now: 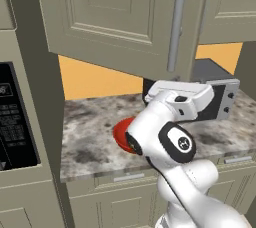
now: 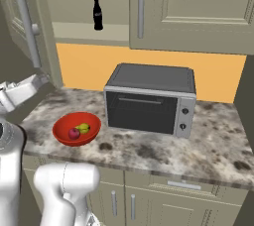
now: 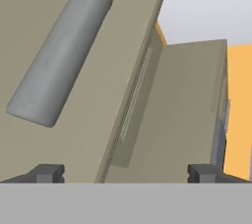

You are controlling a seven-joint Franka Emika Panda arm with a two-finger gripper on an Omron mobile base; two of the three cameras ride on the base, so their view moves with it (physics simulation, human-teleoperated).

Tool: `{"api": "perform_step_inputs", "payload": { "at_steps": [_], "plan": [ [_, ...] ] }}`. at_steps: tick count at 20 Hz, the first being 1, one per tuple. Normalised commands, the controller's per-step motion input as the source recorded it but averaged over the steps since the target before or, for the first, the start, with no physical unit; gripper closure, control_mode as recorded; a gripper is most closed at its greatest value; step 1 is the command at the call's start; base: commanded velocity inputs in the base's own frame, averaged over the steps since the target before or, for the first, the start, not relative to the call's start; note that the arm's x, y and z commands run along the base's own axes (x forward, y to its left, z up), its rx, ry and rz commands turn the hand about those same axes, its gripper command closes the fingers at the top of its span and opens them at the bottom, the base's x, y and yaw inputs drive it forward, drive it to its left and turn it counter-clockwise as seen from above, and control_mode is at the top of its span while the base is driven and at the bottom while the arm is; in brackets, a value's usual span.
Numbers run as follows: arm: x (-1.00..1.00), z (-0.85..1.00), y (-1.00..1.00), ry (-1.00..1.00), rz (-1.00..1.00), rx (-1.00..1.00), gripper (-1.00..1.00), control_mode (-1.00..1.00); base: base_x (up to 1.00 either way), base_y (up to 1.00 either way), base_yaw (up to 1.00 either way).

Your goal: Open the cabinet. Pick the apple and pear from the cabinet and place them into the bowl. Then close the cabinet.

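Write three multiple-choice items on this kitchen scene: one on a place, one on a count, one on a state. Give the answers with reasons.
1. Where are the apple and pear?
A. In the bowl
B. On the cabinet shelf
C. On the toaster oven

2. How many pieces of fruit lie in the bowl?
A. One
B. Two
C. Three

3. What state is the cabinet's left door in?
A. Shut
B. Swung open
C. Removed

Answers:
1 A, both fruits rest inside the red bowl.
2 B, one red and one yellow-green.
3 B, the door stands out from the cabinet, baring the shelf with the cola bottle.
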Motion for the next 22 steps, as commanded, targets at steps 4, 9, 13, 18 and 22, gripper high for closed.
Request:
{"api": "perform_step_inputs", "payload": {
  "at_steps": [4, 9, 13, 18, 22],
  "plan": [
    [0.46, 0.0, -0.22, 0.07, 0.0, 0.0, -1.0, -1.0, 0.0, 0.0, 0.0],
    [0.5, 0.0, -0.21, 0.06, 0.01, 0.0, -1.0, -1.0, 0.0, 0.0, 0.0],
    [0.47, 0.0, -0.24, 0.01, 0.0, 0.0, -1.0, -1.0, 0.0, 0.0, 0.0],
    [0.44, 0.0, -0.28, 0.0, 0.01, 0.0, -1.0, -1.0, 0.0, 0.0, 0.0],
    [0.36, 0.0, -0.2, 0.0, 0.01, 0.02, -1.0, -1.0, 0.0, 0.0, 0.0]
  ]
}}
